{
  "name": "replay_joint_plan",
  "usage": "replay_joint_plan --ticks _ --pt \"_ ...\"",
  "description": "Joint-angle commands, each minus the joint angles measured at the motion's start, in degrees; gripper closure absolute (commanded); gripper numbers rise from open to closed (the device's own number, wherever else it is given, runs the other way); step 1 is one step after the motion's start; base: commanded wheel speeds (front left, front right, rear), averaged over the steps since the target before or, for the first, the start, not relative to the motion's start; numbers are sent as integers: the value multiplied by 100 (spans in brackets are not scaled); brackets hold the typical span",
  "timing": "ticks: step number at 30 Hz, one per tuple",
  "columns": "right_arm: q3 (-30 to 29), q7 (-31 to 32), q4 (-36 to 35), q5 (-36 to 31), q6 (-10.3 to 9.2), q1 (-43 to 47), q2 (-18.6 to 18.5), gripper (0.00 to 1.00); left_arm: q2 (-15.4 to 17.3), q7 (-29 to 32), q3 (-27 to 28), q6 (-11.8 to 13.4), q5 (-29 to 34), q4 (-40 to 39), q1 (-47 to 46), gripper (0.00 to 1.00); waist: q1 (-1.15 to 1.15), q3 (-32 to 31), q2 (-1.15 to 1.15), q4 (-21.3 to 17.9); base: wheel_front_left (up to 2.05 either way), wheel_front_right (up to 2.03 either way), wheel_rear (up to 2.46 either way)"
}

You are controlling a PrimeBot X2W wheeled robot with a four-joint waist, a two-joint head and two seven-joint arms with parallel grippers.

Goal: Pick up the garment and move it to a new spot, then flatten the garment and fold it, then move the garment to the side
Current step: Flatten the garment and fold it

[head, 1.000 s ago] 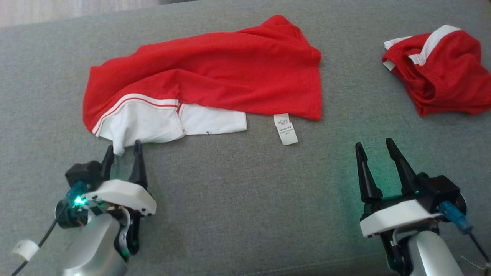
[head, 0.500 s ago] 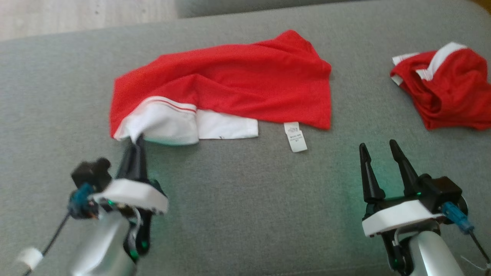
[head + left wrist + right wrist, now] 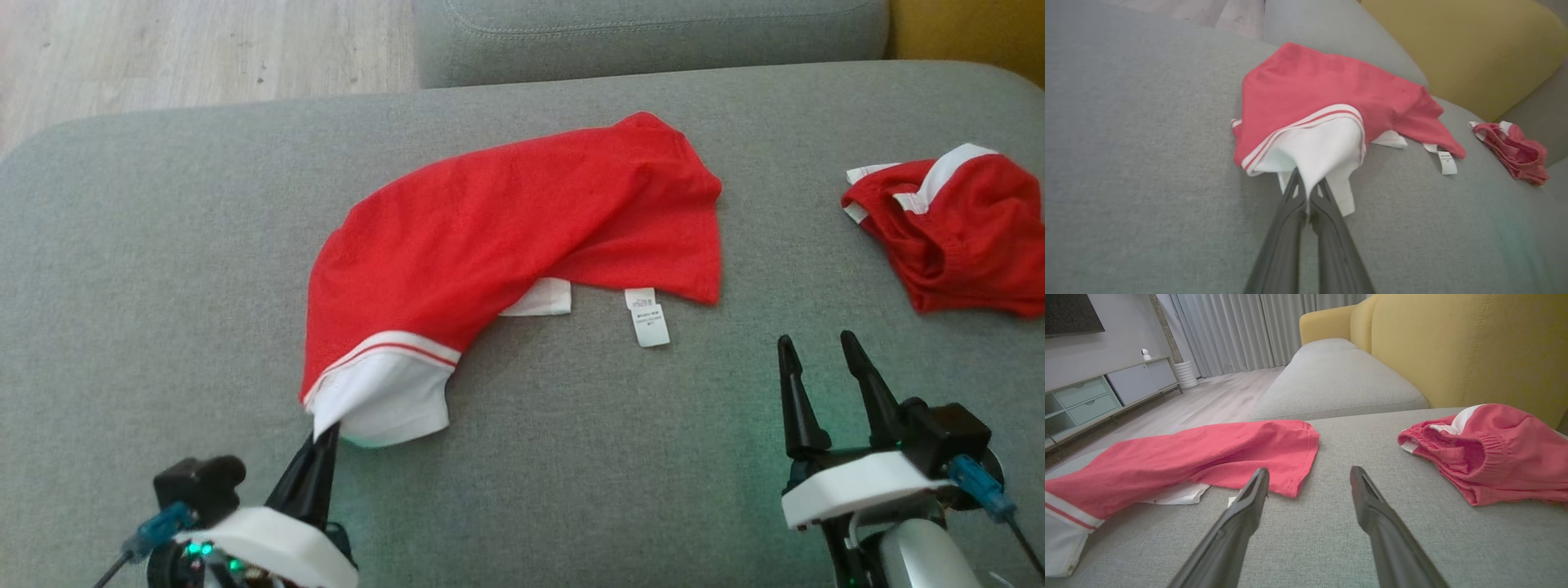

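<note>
On the grey sofa seat (image 3: 163, 245), the red garment (image 3: 522, 220) is seen stretched out. Its long axis is set on a diagonal in the head view, from near left to far right. Its white-banded end is pointed toward the robot's left. There a white corner is drawn up into a peak and pinched between the closed fingers of the left pincer (image 3: 326, 433). In the left wrist view the same white cloth is seen clamped at the fingertips (image 3: 1292, 196). The plain red end is laid flat toward the far right, and a white care label (image 3: 649, 314) is found on the seat just beside its near edge. The right pincer (image 3: 816, 337) is held open and empty over the cushion, apart from the garment. A second red garment (image 3: 955, 237) is seen crumpled well to the right.
</note>
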Motion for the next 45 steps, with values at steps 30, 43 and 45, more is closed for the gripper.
replay_joint_plan --ticks 30,43,45 --pt "93 -30 -152 24 37 374 -32 0 -415 -1381 479 257 240 470 145 0 1 -799 0 319 0 0 0" --pt "55 -139 40 140 37 567 -32 0 -721 -1567 326 126 689 1145 142 0 1 -1128 0 423 0 0 0" --pt "56 -149 68 153 37 567 -32 0 -741 -1572 329 112 715 1183 136 0 1 -1138 0 424 0 0 0"
